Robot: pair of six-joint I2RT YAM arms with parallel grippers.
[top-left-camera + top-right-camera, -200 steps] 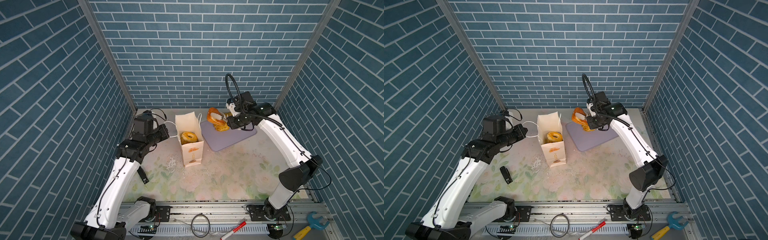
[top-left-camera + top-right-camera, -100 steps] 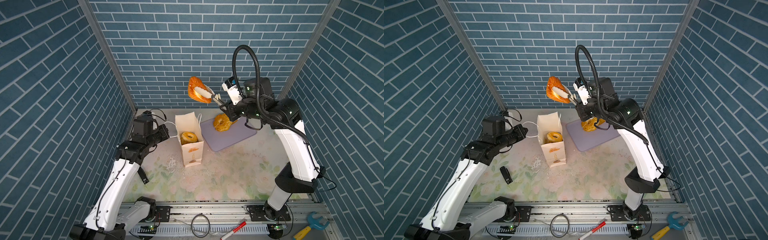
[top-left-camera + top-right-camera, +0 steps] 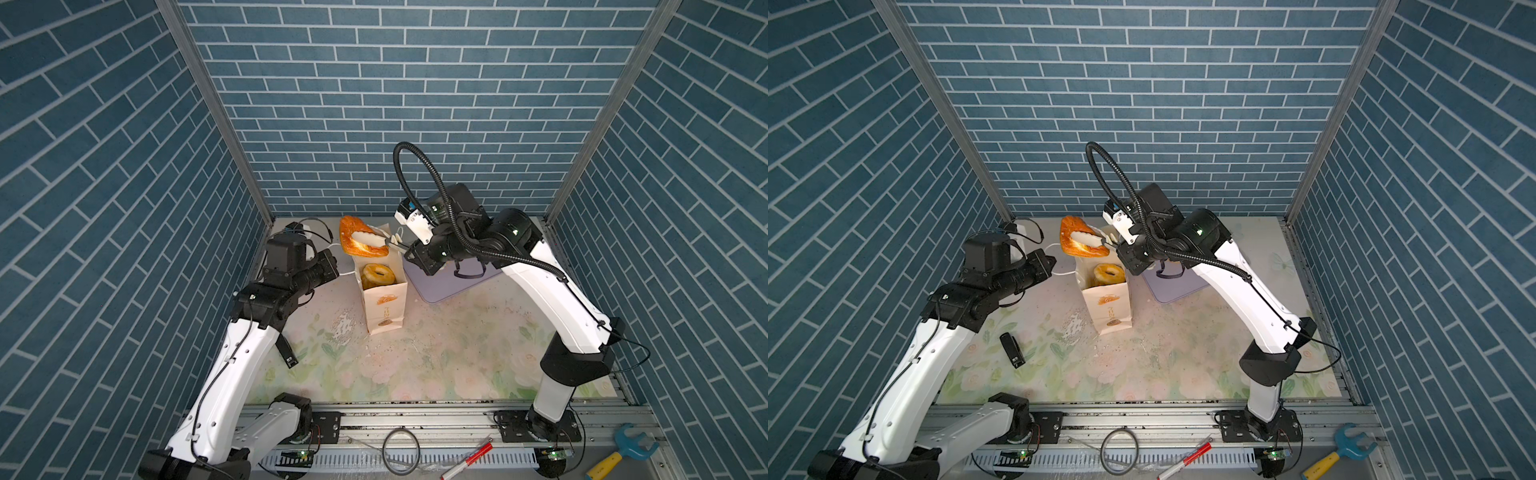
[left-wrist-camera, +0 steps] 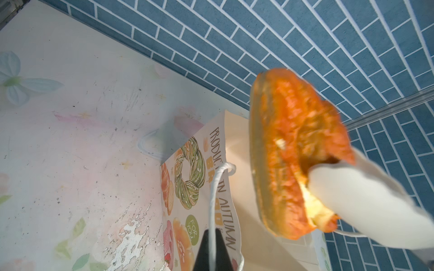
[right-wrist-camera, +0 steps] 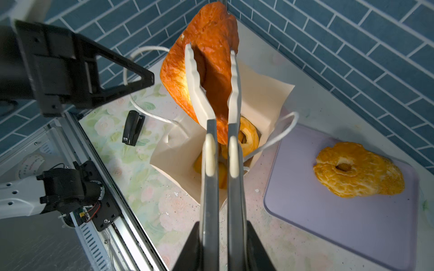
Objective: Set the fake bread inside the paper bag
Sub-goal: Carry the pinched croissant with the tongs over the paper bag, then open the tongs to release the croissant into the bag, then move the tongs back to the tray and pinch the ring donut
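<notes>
The right gripper is clamped on a flaky orange bread, which hangs tilted in the air just above the open bag. The bag stands upright near the middle of the desk's back edge, with a ring showing inside. The left gripper is pinched together on the bag's handle. A second ring lies on the mat beside the bag, toward the desk's right edge.
</notes>
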